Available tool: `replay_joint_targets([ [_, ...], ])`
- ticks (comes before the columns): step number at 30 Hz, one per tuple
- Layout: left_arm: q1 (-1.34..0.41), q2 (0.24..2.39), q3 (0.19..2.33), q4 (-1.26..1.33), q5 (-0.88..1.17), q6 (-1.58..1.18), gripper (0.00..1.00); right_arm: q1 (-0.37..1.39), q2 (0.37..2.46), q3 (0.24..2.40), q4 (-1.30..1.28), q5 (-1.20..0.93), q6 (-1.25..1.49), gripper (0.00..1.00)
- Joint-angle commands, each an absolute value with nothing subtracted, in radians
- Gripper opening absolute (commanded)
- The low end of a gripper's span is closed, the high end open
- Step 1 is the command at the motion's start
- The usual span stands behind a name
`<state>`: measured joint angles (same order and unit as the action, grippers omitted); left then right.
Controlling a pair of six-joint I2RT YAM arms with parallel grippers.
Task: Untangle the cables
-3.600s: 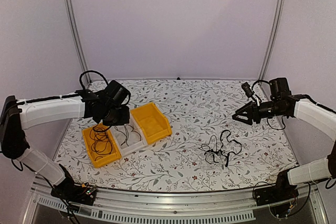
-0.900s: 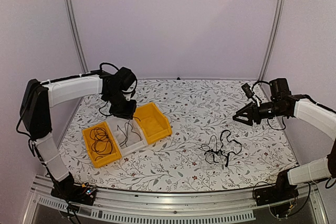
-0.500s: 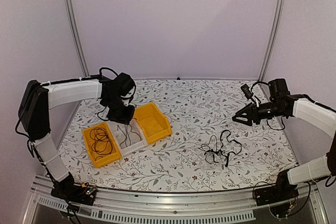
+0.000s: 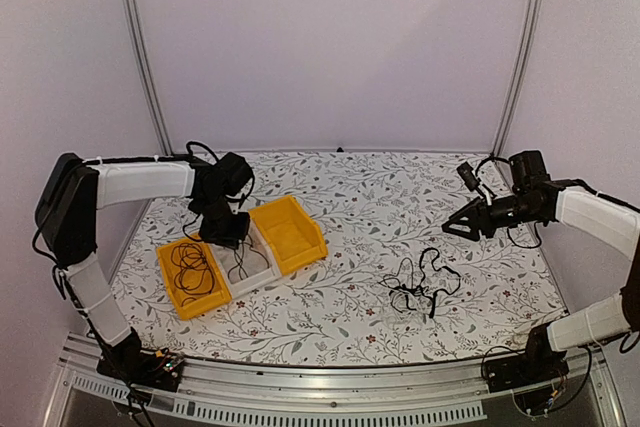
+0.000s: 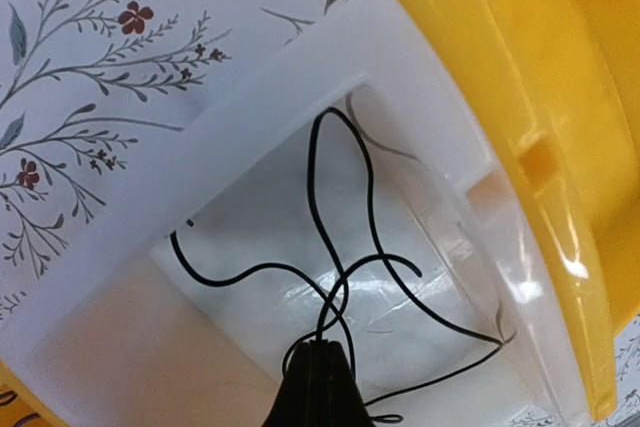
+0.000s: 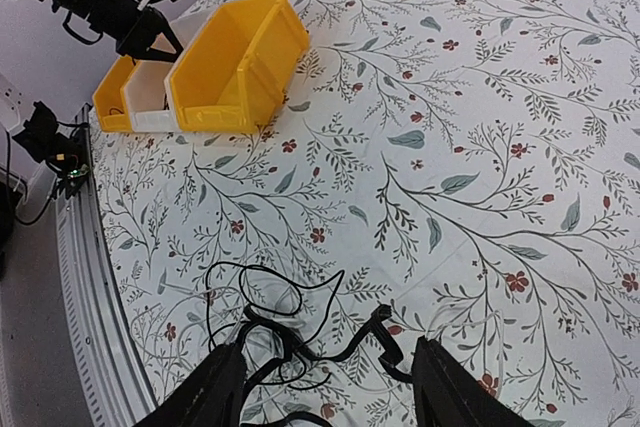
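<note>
A tangle of thin black cables (image 4: 420, 287) with a pale strand among them lies on the flowered cloth right of centre. It also shows in the right wrist view (image 6: 280, 332). My right gripper (image 4: 450, 227) is open and empty, hovering above and behind the tangle, whose loops lie between its fingers in the wrist view (image 6: 328, 347). My left gripper (image 4: 226, 237) is shut on a thin black cable (image 5: 345, 197), low over the white bin (image 4: 262, 272). That cable's loops rest on the bin's floor (image 5: 250, 237). Another black cable (image 4: 190, 267) lies coiled in the left yellow bin (image 4: 200, 304).
Three bins stand side by side at the left: yellow, white, and a second yellow bin (image 4: 290, 232) with nothing showing in it. It also shows in the left wrist view (image 5: 560, 97) and the right wrist view (image 6: 235, 67). Walls and frame posts enclose the table.
My left arm has come down over the white bin with a black cable in its grip. The right arm has barely moved.
</note>
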<state>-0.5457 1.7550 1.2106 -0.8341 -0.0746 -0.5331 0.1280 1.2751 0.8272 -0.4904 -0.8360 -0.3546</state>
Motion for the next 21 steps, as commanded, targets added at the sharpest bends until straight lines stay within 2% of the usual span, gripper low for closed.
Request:
replay_joint_targets([
  [1,-0.537,1.761,1.245,-0.820,-0.065,-0.541,0.00,0.124,1.303,0.864,-0.519,-0.747,-0.413,0.60],
  [3,-0.537,1.739,1.270,-0.856,-0.078,-0.540,0.00,0.124,1.336,0.887,-0.562,-0.705,-0.445,0.57],
  [4,-0.538,1.726,1.285,-0.880,-0.087,-0.542,0.05,0.123,1.358,0.900,-0.583,-0.683,-0.458,0.56],
  [8,-0.541,1.664,1.342,-0.974,-0.120,-0.560,0.37,0.102,1.435,0.945,-0.634,-0.631,-0.461,0.52],
  [10,-0.542,1.636,1.368,-1.008,-0.132,-0.565,0.45,0.100,1.457,0.965,-0.649,-0.632,-0.468,0.51],
  [12,-0.545,1.616,1.400,-1.041,-0.142,-0.570,0.48,0.101,1.468,0.980,-0.664,-0.648,-0.494,0.51],
  [16,-0.562,1.596,1.481,-1.068,-0.150,-0.581,0.48,0.116,1.496,1.026,-0.712,-0.640,-0.566,0.45],
  [21,-0.631,1.598,1.552,-1.013,-0.119,-0.555,0.47,0.172,1.501,1.051,-0.750,-0.581,-0.668,0.45],
])
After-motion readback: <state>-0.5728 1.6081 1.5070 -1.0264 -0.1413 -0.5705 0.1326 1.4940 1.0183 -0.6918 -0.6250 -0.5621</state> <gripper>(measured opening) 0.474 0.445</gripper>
